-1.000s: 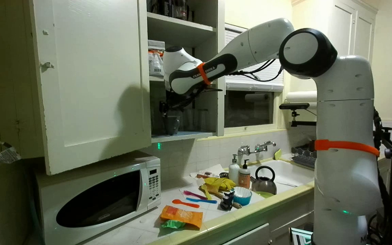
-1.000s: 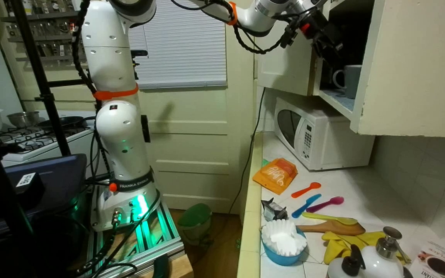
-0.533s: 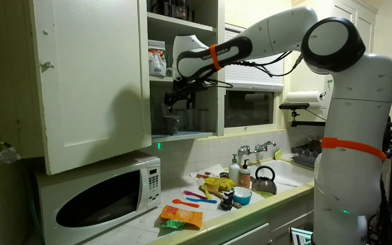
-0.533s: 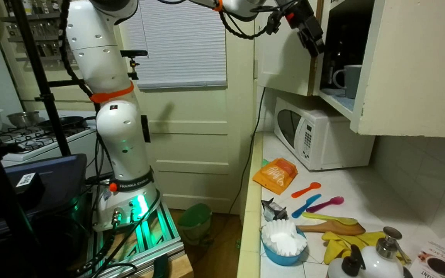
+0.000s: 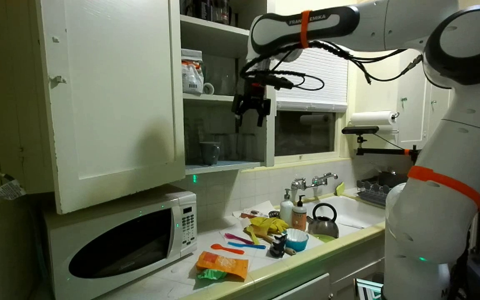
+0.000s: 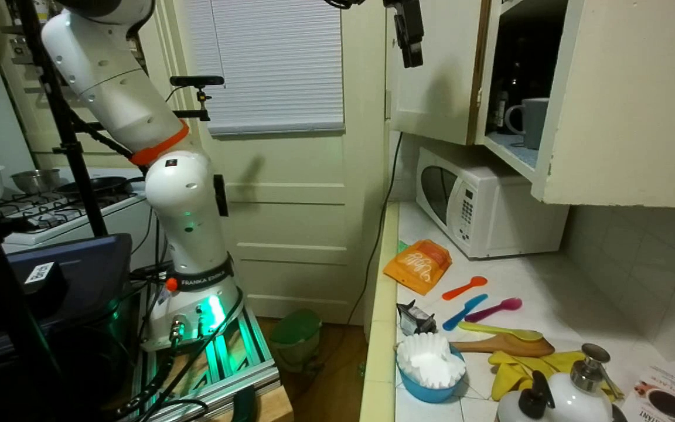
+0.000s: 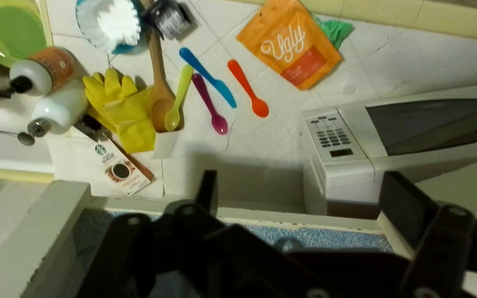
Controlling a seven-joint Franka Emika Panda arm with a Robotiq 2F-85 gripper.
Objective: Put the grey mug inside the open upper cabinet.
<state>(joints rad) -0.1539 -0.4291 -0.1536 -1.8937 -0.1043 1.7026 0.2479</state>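
The grey mug (image 5: 210, 153) stands upright on the bottom shelf of the open upper cabinet (image 5: 223, 168), close to the shelf's front edge. Its handle shows in an exterior view, where the mug (image 6: 534, 122) sits just inside the cabinet frame (image 6: 555, 126). My gripper (image 5: 249, 121) hangs fingers down, above and to the right of the mug and apart from it. In the wrist view my gripper (image 7: 307, 188) is wide open, with nothing between its fingers. The mug cannot be made out in that view.
The swung-out cabinet door (image 5: 115, 91) hangs over the white microwave (image 5: 127, 246). Glasses stand deeper on the mug's shelf. Below, the counter bears plastic spoons (image 7: 259, 105), an orange pouch (image 7: 292, 49), yellow gloves (image 7: 133, 120), soap bottles (image 7: 35, 74) and a kettle (image 5: 324, 225).
My gripper has moved up and back, out of the cabinet and away from the mug. The arm has drawn back toward its base. The mug has stayed in its place on the shelf.
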